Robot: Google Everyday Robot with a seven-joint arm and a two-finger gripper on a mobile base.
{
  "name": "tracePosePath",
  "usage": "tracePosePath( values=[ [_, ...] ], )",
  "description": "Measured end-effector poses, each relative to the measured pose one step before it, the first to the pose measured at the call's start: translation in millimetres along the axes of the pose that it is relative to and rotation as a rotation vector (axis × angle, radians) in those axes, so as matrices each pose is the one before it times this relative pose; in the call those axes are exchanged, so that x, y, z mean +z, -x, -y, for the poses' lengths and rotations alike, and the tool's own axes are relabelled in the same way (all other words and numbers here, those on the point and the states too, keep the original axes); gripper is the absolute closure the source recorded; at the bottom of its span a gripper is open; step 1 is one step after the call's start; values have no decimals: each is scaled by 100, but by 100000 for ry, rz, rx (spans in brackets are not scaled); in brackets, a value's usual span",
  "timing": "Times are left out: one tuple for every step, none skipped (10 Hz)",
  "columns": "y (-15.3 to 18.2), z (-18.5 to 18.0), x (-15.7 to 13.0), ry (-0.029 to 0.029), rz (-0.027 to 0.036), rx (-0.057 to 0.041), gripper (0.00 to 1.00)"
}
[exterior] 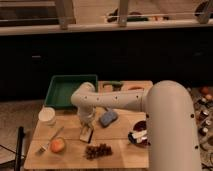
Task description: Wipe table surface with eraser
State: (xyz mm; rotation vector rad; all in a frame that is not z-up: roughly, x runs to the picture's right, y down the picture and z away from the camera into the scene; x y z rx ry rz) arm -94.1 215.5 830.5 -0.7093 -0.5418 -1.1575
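I take the blue sponge pad (108,118) as my landmark, lying near the middle of the desk (117,147). My pincer (87,129) is low, just left of that pad and a little nearer me, hanging from the white arm (120,100) that sweeps in from the right. Directly under it sits the eraser (86,134), a small oblong block with a pale tan top and a dark strip along one side, angled slightly, resting on the light tan planks. The pincer and eraser run together in my view, so I cannot tell whether the fingers are apart or closed on it.

Up and to the left of the pad, the green tray (69,90) sits at the desk's back left edge. Left of the pad is a white cup (47,116). Below and to the left lie a fork (48,142) and an orange fruit (57,145). Below the pad is a bunch of dark grapes (97,150). To its lower right sits a dark bowl (138,135) holding something white.
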Motion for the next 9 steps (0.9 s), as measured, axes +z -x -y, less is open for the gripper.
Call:
tracePosePath(
  values=[
    [-615, 35, -560, -429, -1256, 1353, 100],
    [-457, 228, -748, -706, -1141, 567, 100],
    [-349, 745, -697, -686, -1008, -397, 100],
    [50, 1187, -332, -548, -327, -1611, 100],
    [176, 944, -83, -243, 43, -1590, 100],
    [447, 1437, 281, 141, 1132, -2760, 100],
    [465, 1260, 531, 87, 1243, -2934, 100],
    [685, 851, 553, 342, 1141, -2753, 100],
    [978, 563, 360, 83, 1511, -3432, 100]
  ],
)
